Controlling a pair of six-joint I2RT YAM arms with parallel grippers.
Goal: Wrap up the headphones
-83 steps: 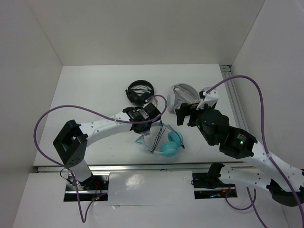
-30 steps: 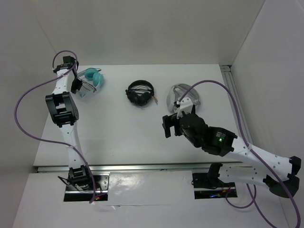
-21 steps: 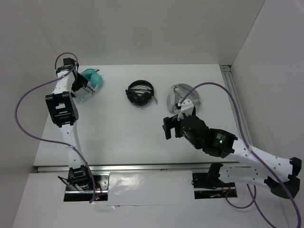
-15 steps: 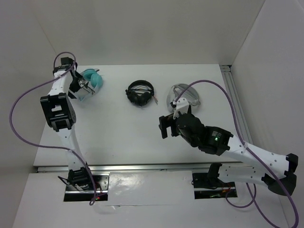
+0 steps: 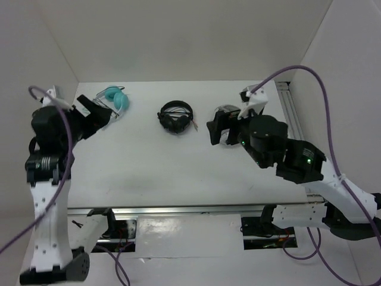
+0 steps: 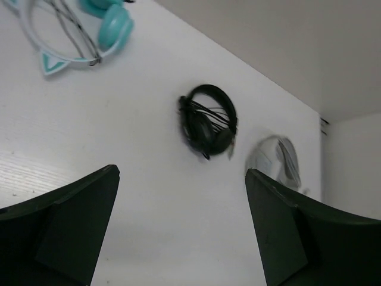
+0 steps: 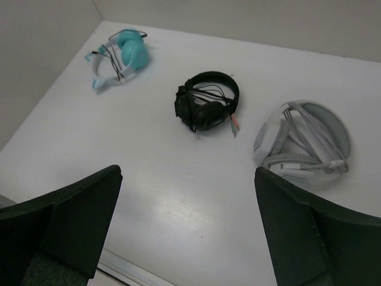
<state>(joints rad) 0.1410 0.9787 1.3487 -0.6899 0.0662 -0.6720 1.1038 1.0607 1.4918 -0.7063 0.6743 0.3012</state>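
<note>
Far-left back corner of the table (image 5: pixel 149 167): headphones (image 5: pixel 118 100) lie loose, both end effectors empty.
I see the left gripper (image 6: pixel 181 171) with its fingers spread wide, holding nothing and raised off the table; the teal headphones lie up and right of it, well apart from either finger. I see the right gripper (image 7: pixel 188 171) gaping just as wide and touching nothing, hanging near the grey-white headphones. Black headphones (image 7: pixel 205 107) sit between the grey-white pair and the teal pair. A thin dark cable crosses the pale cat-ear headband.
</note>
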